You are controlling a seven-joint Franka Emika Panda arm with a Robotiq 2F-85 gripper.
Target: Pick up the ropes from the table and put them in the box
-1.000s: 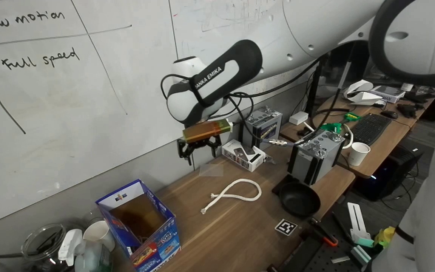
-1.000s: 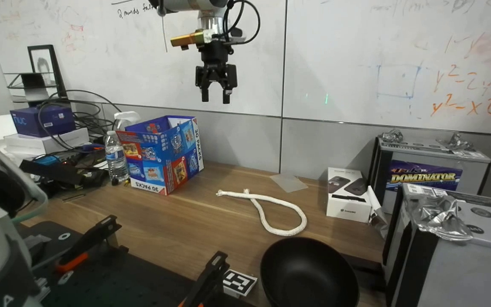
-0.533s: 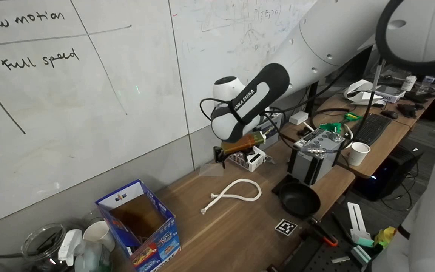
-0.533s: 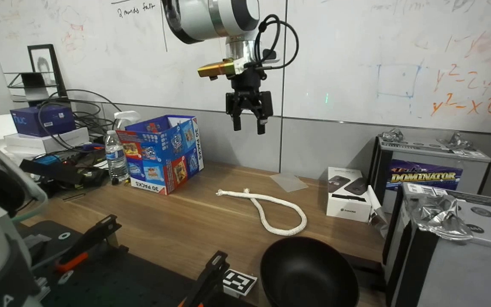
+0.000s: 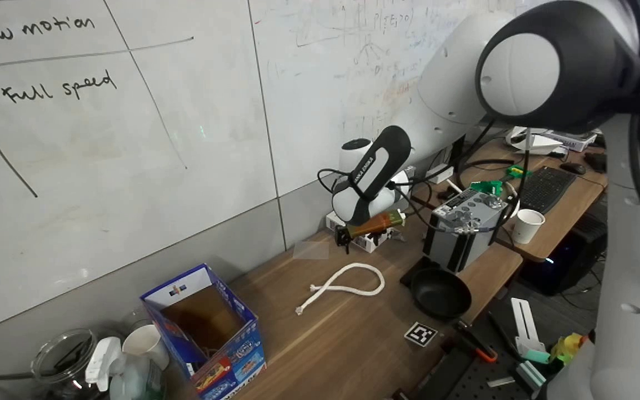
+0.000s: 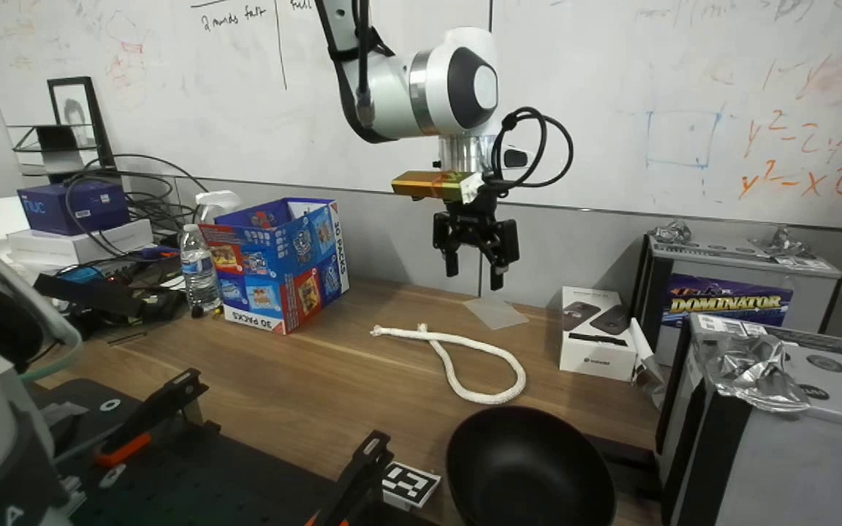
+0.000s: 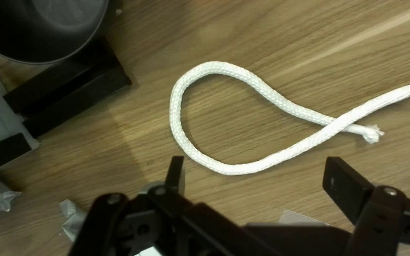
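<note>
Two fingers stand wide on the pincer, with nothing between them; the arm above reads "ANKA EMIKA". The white rope lies on the table, below the pincer and apart from it; the wrist view shows it just beyond the fingertips, though whether it is straight underneath cannot be told. Its long axis runs from a rounded end, near the black bowl, to crossed loose ends toward the box. The fingers are spaced roughly along that axis, so gripping across it probably calls for a wrist turn, or a bite at the rounded end. "30 PACKS" shows twice on the box. Farther off, a carton says "nuc", a purple label "DOMINATOR", and the whiteboard carries "Slow motion" and "Full speed".
</note>
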